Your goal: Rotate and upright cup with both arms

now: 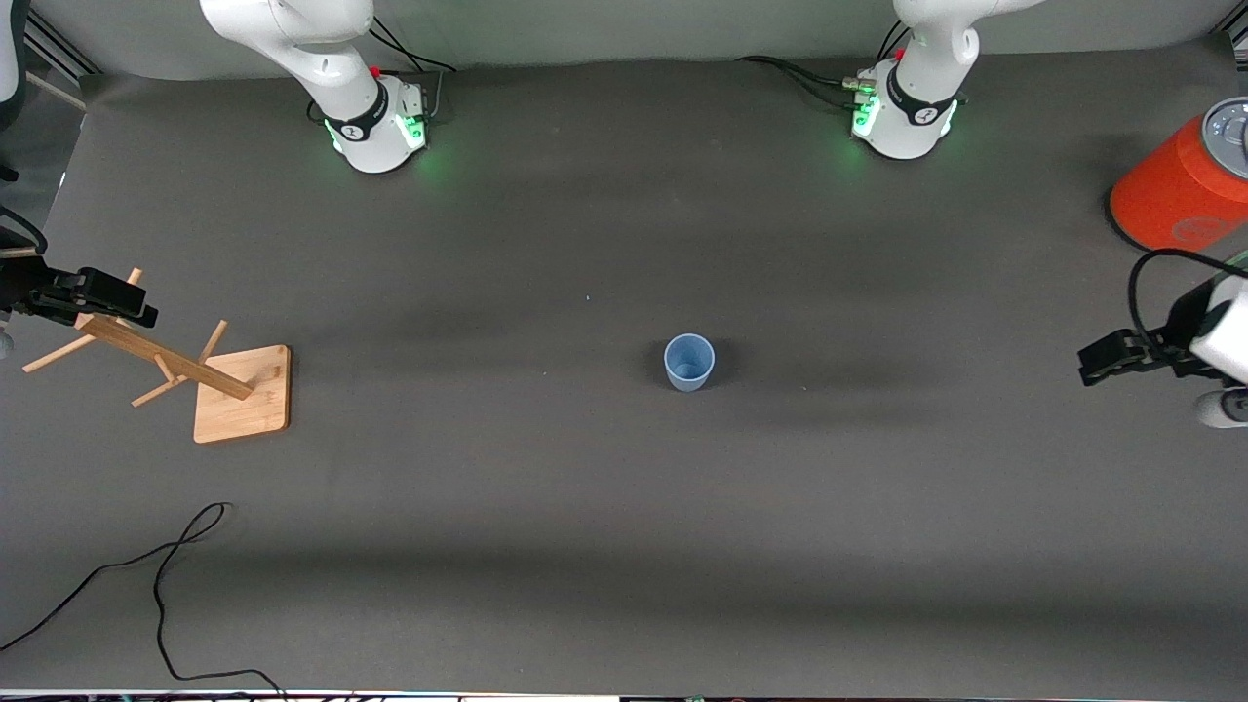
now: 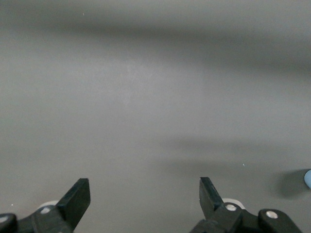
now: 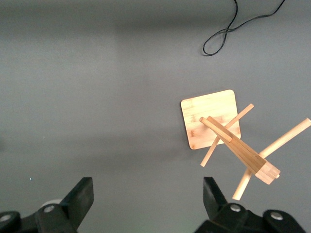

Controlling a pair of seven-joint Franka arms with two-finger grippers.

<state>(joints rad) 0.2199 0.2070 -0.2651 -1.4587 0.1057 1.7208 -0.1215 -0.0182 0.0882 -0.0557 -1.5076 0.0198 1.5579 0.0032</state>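
Cup: the blue cup stands upright, mouth up, near the middle of the table, well apart from both arms. That is the pose the task asks for. Whether the task put it so cannot be told.

Left claw: the left gripper hangs at about 3 o'clock from the cup, over the left arm's end of the table. Its fingers are spread wide in its wrist view, with nothing between them.

Right claw: the right gripper hangs at about 9 o'clock from the cup, above the top of the wooden rack. Its fingers are also spread and hold nothing.

Stage: the right arm waits parked at its end of the table, while the left arm starts inward from the other. This fits a cup that stood this way all along.

Doing it well: my judgement is that an upright cup wants leaving alone. Any arm swinging inward should pass high enough to clear the rim, since a light cup would tip at a nudge. The right arm should also lift clear of the rack's pegs.

Hard to make out: only a sliver of the cup shows at the left wrist view's edge. An orange can is cut off by the frame. A black cable trails off the table's near edge.
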